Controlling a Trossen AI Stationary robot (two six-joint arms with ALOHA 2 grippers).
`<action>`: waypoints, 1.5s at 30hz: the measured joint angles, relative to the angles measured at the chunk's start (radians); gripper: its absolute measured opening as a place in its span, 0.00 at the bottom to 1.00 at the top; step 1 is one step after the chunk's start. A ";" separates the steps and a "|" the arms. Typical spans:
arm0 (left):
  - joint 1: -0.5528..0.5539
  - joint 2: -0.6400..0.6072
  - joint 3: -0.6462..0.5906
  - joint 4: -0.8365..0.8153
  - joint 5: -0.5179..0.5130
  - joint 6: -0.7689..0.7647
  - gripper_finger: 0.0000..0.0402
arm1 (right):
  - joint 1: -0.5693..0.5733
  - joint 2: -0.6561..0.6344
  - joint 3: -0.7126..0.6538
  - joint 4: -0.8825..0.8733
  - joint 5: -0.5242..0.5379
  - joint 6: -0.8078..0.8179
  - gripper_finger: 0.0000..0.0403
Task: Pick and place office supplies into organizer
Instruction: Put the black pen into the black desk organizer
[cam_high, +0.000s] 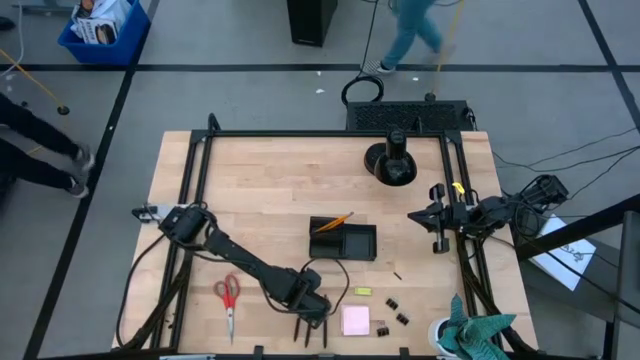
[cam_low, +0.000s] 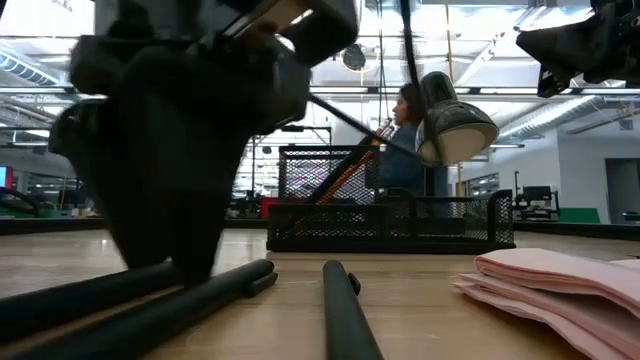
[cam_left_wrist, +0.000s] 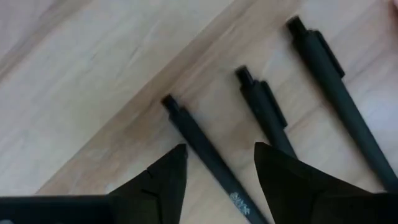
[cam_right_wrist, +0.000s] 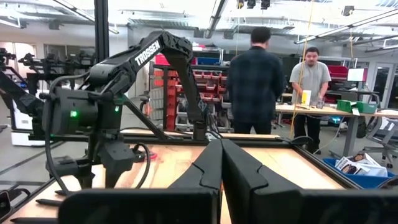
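My left gripper (cam_high: 311, 315) is low over the near edge of the table and open. Its fingers stand on either side of one thin dark pen (cam_left_wrist: 205, 149), the outermost of three pens (cam_high: 312, 334) lying side by side on the wood. I see no touch. The black organizer (cam_high: 343, 240) sits mid-table with an orange pencil (cam_high: 333, 221) leaning out of it. Red-handled scissors (cam_high: 228, 300), the pink sticky pad (cam_high: 355, 320), the yellow-green eraser (cam_high: 363, 291) and small black binder clips (cam_high: 403, 318) lie around it. My right gripper (cam_right_wrist: 221, 168) waits shut at the table's right side.
A black desk lamp sits at the far side of the table. A teal-green cloth (cam_high: 475, 335) lies at the near right corner. Black frame rails (cam_high: 195, 170) border the table. People stand and walk in the room beyond it.
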 joint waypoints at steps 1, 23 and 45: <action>0.002 0.008 0.002 0.001 0.013 0.008 0.48 | 0.000 0.000 0.000 0.001 0.000 0.000 0.00; -0.019 0.044 0.000 -0.021 -0.081 0.163 0.06 | 0.000 0.001 0.000 0.001 0.000 0.000 0.00; -0.026 -0.119 -0.009 -0.142 -0.549 0.252 0.02 | 0.000 0.003 0.000 -0.004 0.000 0.001 0.00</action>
